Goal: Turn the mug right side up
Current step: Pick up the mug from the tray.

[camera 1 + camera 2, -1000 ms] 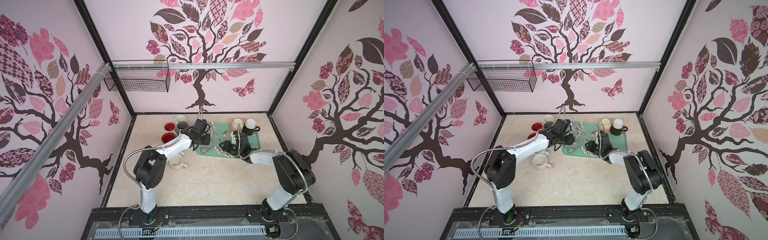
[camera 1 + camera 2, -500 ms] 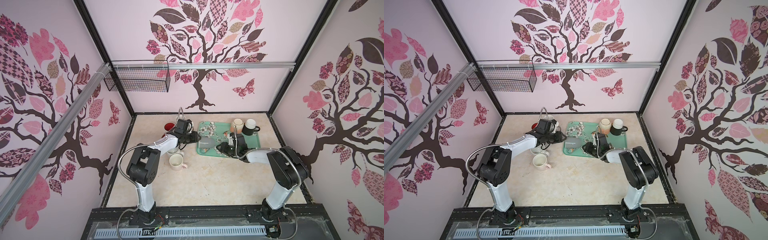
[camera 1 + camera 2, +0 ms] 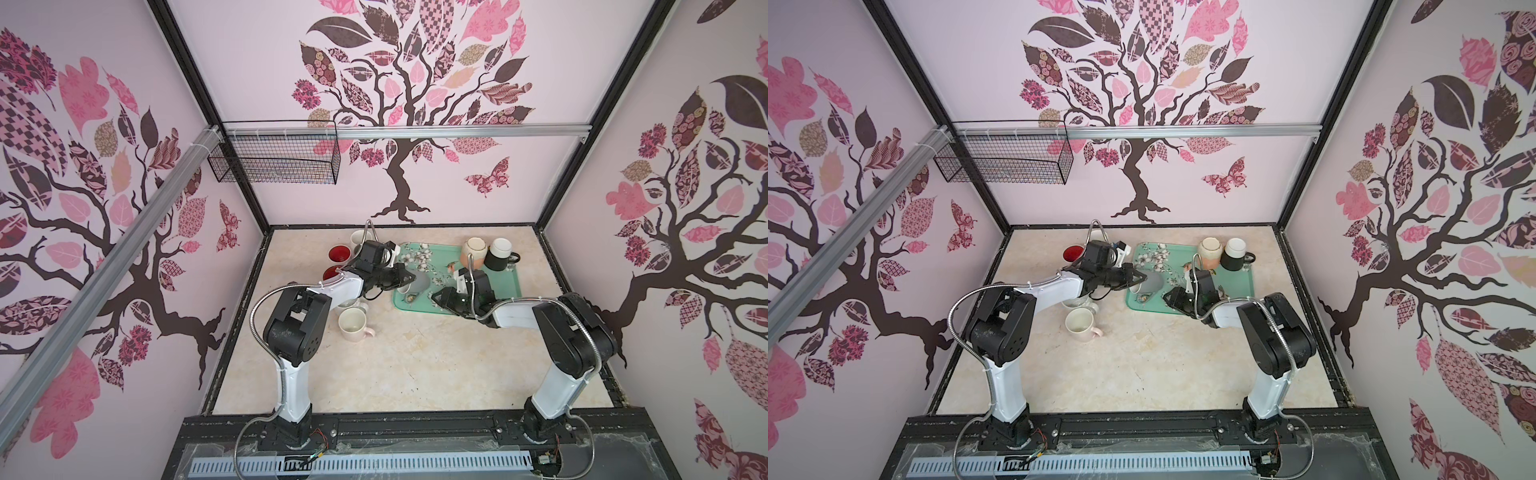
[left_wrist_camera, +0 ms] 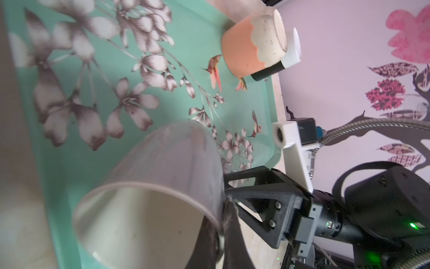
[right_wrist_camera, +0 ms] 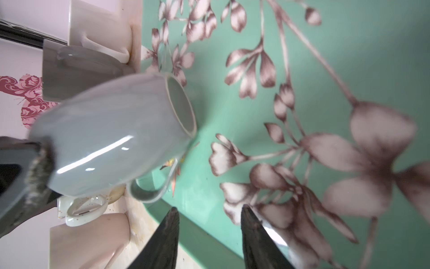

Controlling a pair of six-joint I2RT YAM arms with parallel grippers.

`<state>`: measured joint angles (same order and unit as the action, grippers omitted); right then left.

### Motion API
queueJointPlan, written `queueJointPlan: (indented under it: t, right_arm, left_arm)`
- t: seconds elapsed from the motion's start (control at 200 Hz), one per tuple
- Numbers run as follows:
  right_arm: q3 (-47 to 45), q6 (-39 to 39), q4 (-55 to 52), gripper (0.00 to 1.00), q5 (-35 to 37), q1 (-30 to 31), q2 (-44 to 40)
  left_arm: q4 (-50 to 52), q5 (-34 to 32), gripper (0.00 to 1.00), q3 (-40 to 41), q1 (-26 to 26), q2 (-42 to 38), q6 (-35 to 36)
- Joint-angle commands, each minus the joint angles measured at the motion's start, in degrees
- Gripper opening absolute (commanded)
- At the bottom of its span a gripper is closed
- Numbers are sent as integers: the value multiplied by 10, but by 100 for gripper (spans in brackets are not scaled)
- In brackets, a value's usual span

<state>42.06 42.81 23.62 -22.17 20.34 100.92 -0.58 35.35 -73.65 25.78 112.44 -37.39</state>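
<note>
In both top views the left gripper (image 3: pixel 409 277) is clamped tight on the rim of the gray mug (image 3: pixel 419 284). The mug hangs tilted over a corner of the teal tray (image 3: pixel 505 291), with its mouth toward the left jaws and its base pointing away from them. I cannot tell whether the base edge touches the tray. The right gripper (image 3: pixel 435 297) sits low, just beside the mug, with its jaws parted and nothing between them. Beyond the right jaws, a peach mug (image 3: pixel 473 251) and a black mug (image 3: pixel 500 257) stand upside down on the tray, touching each other. Behind the left jaws, off the tray, a cream mug (image 3: pixel 353 326) stands upright.

In the left wrist view the gray mug (image 4: pixel 151 177) fills the space ahead of the jaws, its open mouth facing back toward them. One dark finger (image 4: pixel 226 233) presses the outside of the wall at the rim.

In the right wrist view the fingertips (image 5: pixel 173 223) stand apart, with only bare tray between them. The gray mug (image 5: pixel 111 139) lies ahead of them and off to one side, its handle (image 5: pixel 149 193) the nearest part to the jaws.
</note>
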Motion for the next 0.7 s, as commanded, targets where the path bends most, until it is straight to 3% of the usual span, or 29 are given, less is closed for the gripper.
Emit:
queueJointPlan:
  t: [0.0,0.16,0.29,0.45,0.695]
  right_arm:
    - [-26,41,48,47,-13,1,-18]
    - [-31,29,54,48,2,7,-38]
    - [-26,-74,4,48,89,40,-80]
    - [-41,-186,17,49,210,113,-97]
    - [-19,-288,38,55,285,159,-55]
  left_arm:
    - [-19,1,0,20,0,10,-42]
    - [-13,-21,0,15,4,8,-64]
    - [13,-45,0,0,6,10,-97]
    - [69,-63,0,-43,17,17,-126]
    - [113,-64,0,-81,17,17,-172]
